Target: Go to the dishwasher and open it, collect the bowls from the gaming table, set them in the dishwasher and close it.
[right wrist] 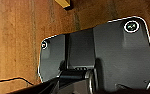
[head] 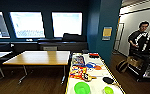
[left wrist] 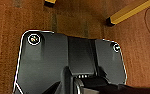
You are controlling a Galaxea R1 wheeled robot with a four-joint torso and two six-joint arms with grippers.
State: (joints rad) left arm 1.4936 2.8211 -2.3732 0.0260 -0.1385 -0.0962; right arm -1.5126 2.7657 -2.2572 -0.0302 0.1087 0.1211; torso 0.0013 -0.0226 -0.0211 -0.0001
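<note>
Both arms hang low over wooden floor; bowls ahead.

1. Long narrow white-topped gaming table with a yellow edge, running away from the camera at lower right.
2. Larger round lime-green plastic bowl at its near end; smaller lime-green bowl just to the right, apart.
3. Colourful packets and a dark oval paddle farther along the top.
4. Plain wooden-topped table to the left, on brown wooden floor.
5. Three bright windows in a dark teal wall.
6. Person in dark clothing standing at far right.
</note>
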